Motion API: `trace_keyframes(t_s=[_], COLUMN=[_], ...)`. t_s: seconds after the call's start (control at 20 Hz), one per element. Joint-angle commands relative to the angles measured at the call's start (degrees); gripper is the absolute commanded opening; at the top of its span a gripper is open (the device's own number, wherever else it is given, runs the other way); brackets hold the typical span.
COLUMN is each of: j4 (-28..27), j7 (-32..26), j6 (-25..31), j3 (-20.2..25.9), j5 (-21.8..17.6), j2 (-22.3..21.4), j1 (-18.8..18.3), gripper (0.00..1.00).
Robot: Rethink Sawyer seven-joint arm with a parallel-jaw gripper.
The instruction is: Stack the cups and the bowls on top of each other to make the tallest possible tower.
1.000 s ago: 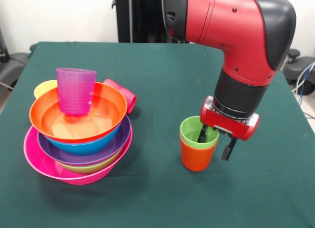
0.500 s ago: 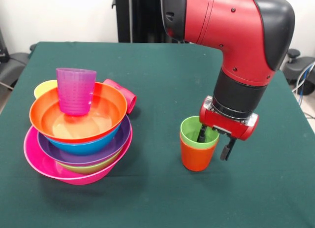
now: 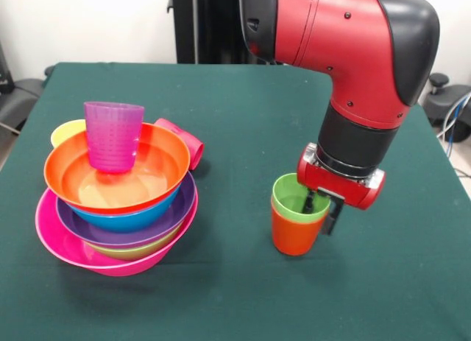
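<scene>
The tower (image 3: 118,201) stands at the left: the pink bowl (image 3: 55,241) as base, then the green bowl (image 3: 136,251), purple bowl (image 3: 176,208), blue bowl (image 3: 125,219) and orange bowl (image 3: 158,180), with the purple cup (image 3: 112,135) upright in the top bowl. The yellow cup (image 3: 65,131) and the red cup (image 3: 185,140) show behind the pile. The green cup (image 3: 289,196) sits nested in the orange cup (image 3: 293,236) on the table at the right. My gripper (image 3: 320,212) is closing on their right wall, one finger inside the green cup and one outside.
The dark green table (image 3: 235,113) has its far edge at the top and its right edge near the arm. The robot's black pedestal (image 3: 202,24) stands behind the table. Office chair parts show at both sides.
The fingers are closing on the right wall of the nested green and orange cups. The cups have shifted and tilted slightly. The tower has not moved.
</scene>
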Motion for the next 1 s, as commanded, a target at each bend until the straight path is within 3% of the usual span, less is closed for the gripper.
trace_keyframes(t_s=[0.05, 0.7, 1.0], j4=[3.12, 3.6, 7.26], j7=[6.53, 6.65, 6.27], j6=[-1.12, -1.63, 7.62], j3=[6.11, 6.5, 5.84], j5=[-0.37, -0.1, 1.38], j2=[0.49, -0.42, -10.98], j1=[-1.29, -1.37, -0.19], gripper=[0.0, 0.0, 0.0])
